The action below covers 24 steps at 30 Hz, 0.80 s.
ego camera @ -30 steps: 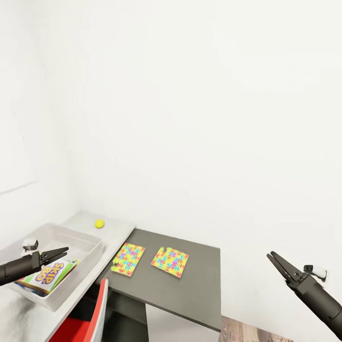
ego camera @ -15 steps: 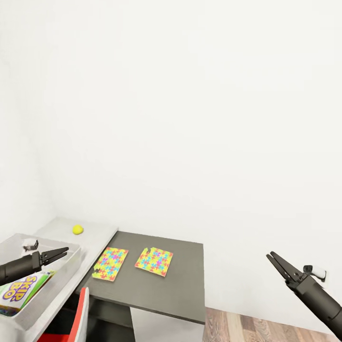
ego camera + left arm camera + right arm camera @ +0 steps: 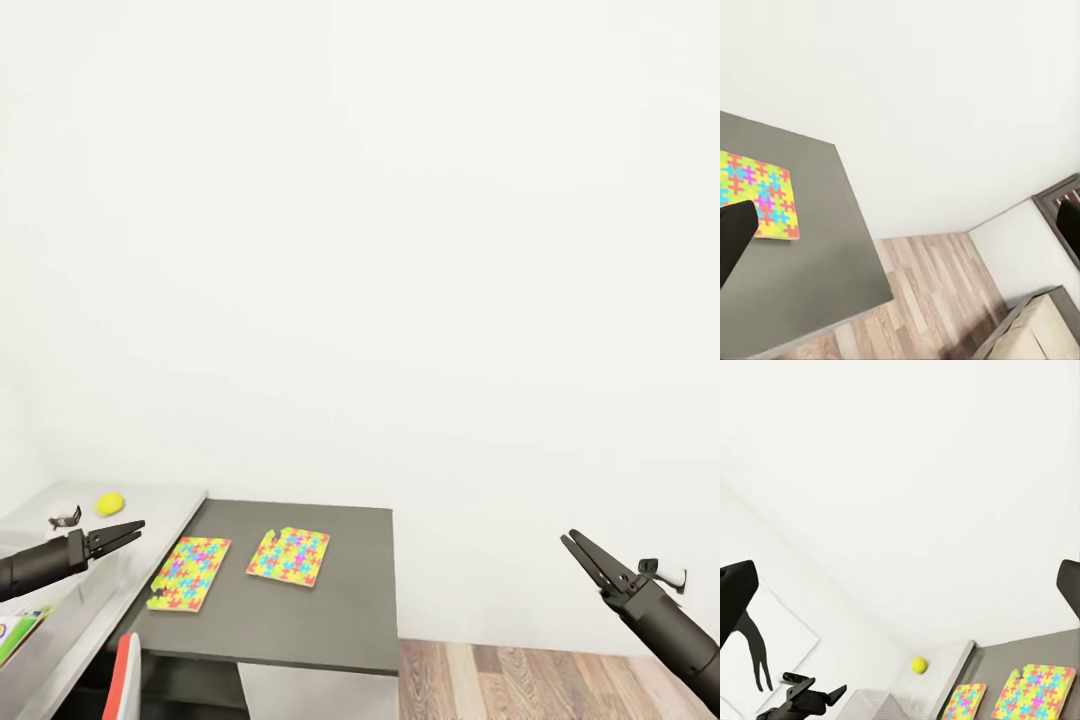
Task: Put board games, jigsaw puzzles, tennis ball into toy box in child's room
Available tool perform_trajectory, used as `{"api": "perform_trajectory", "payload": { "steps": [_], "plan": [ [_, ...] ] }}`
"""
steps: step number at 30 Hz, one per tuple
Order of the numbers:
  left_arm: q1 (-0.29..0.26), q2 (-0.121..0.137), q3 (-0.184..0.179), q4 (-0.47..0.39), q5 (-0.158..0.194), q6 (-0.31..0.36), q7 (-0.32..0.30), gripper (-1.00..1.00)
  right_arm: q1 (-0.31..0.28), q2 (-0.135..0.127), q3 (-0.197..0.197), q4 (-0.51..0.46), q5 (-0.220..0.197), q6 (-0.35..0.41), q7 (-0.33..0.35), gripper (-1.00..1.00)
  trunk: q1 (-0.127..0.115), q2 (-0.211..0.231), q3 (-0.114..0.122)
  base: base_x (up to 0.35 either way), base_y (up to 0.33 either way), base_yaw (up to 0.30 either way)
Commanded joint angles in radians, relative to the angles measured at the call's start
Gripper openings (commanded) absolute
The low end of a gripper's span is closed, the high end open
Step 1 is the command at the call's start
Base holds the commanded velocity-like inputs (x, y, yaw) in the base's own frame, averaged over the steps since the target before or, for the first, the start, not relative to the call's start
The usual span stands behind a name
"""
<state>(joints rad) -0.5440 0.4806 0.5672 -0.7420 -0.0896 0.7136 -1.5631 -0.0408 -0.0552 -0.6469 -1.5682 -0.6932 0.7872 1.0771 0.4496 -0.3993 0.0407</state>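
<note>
Puzzles: we judge the jigsaw puzzles [image 3: 189, 572] thin and bendy; lift by an overhanging edge.
Pincers: our left pincer [image 3: 128, 531] and right pincer [image 3: 573, 541] are wide open, empty.

I see two jigsaw puzzles [image 3: 189, 572] in yellow, pink, blue and green on the dark grey table [image 3: 330, 620], a yellow tennis ball [image 3: 109, 504], white walls.

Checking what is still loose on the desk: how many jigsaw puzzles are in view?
2. Both lie flat on the dark grey section of the table: one jigsaw puzzle near the pale desk top, the other jigsaw puzzle beside it, apart. Neither is in a gripper.
</note>
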Motion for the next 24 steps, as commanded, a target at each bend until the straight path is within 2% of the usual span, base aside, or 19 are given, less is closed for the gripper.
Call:
{"api": "perform_trajectory", "payload": {
  "steps": [1,24],
  "plan": [
    [-0.001,0.0,0.003,-0.001,-0.01,0.01,-0.008,1.0,-0.001,0.0,0.0,0.0,-0.003,0.006,0.001,1.0,0.0,-0.001,0.0,0.0,0.0,-0.137],
    [-0.001,-0.005,0.003,-0.001,-0.009,0.007,-0.008,1.0,-0.001,0.0,-0.002,0.0,-0.003,0.006,0.001,1.0,0.0,-0.001,0.001,0.064,-0.007,-0.025]
  ]
}}
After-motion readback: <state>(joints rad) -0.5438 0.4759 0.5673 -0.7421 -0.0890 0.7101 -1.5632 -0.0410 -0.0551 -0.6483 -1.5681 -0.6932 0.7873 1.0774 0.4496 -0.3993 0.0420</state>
